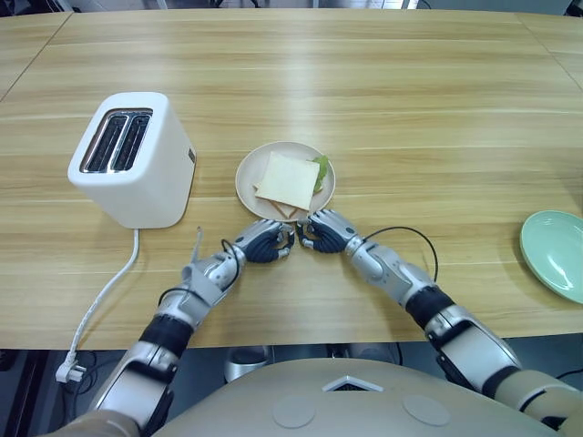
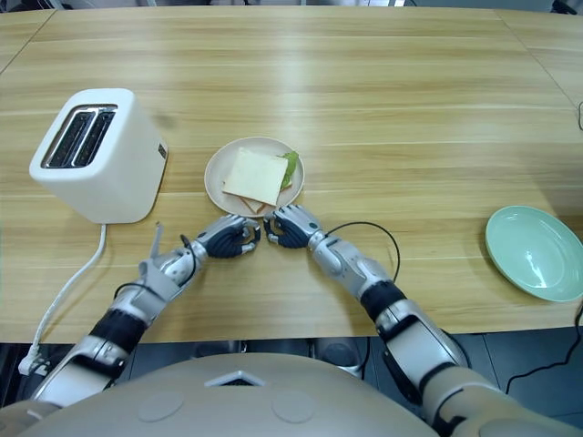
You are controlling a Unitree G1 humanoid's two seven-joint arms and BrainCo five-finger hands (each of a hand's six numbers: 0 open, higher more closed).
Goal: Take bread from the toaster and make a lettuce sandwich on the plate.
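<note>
A white toaster (image 1: 135, 171) stands at the left with its two slots empty. On the cream plate (image 1: 248, 182) lies a sandwich: a top slice of bread (image 1: 286, 178) over lettuce (image 1: 321, 170) that sticks out at the right, with a lower slice's corner showing at the front. My left hand (image 1: 262, 242) and right hand (image 1: 322, 231) are moving just over the table just in front of the plate, close together, fingers curled and holding nothing.
A pale green plate (image 1: 554, 251) sits at the right edge of the table. The toaster's white cord (image 1: 105, 296) runs down over the table's front edge at the left. Bare wood stretches behind the plate and to the right.
</note>
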